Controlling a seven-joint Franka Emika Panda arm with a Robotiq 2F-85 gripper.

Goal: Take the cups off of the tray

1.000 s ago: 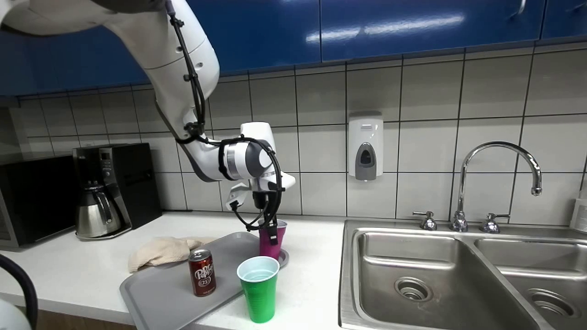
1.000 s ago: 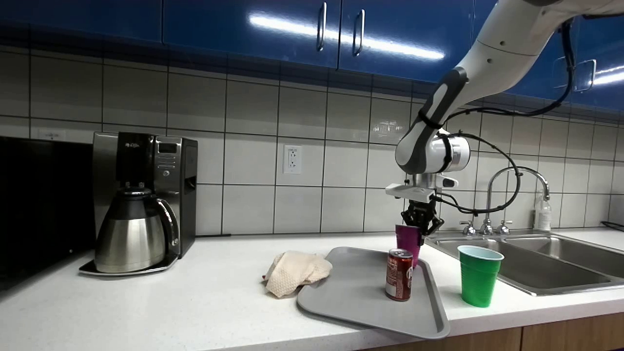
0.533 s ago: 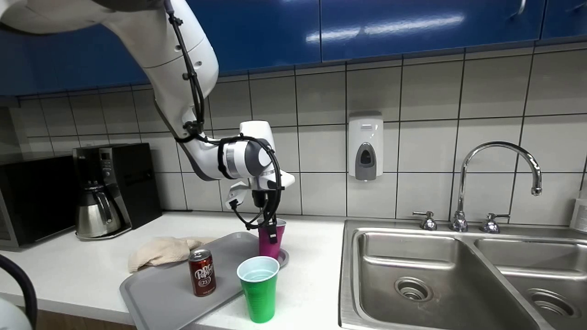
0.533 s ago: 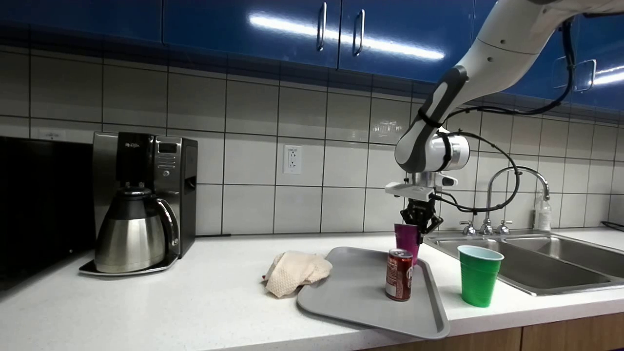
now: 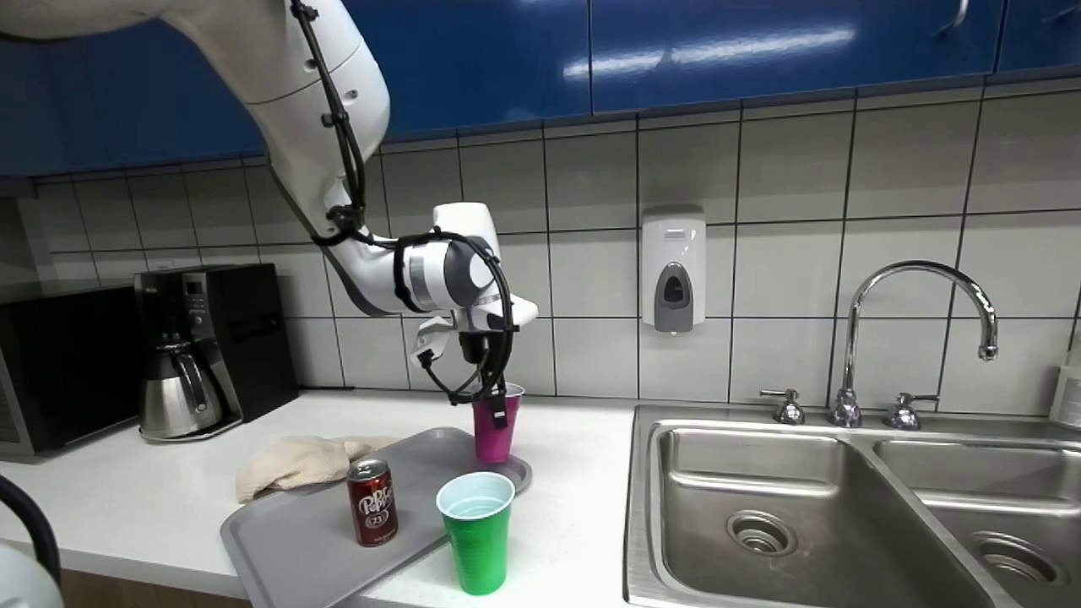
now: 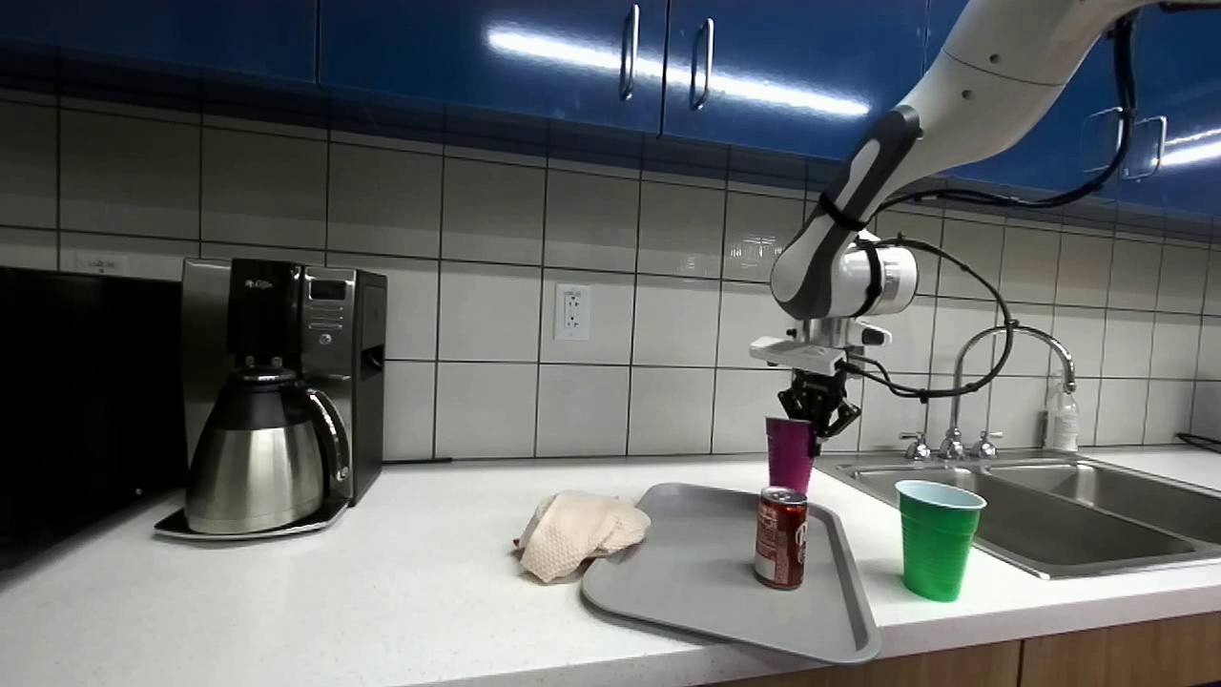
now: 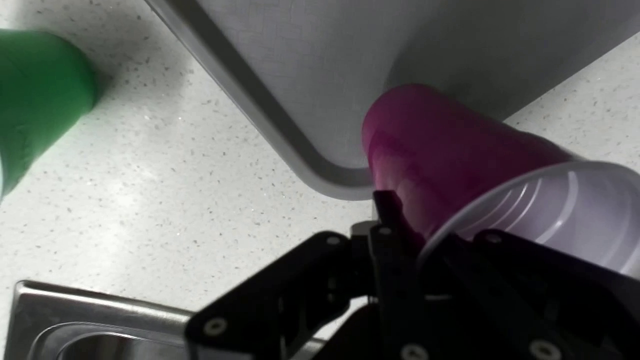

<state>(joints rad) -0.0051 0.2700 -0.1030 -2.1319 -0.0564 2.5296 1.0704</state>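
White counter (image 6: pixel 382 601) | hand (image 6: pixel 815 441) gripping pink cup (image 6: pixel 789 458) | both higher than before | tray (image 6: pixel 682 572), green cup (image 6: pixel 937 546) unmoved

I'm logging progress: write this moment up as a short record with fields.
Gripper: closed on the wall of the pink cup
Held cup's place: over a corner of the tray
Cup off the tray: green cup, upright on the counter
On the tray: soda can, upright
At the tray's edge: crumpled cloth
Left to do: set pink cup down off the tray
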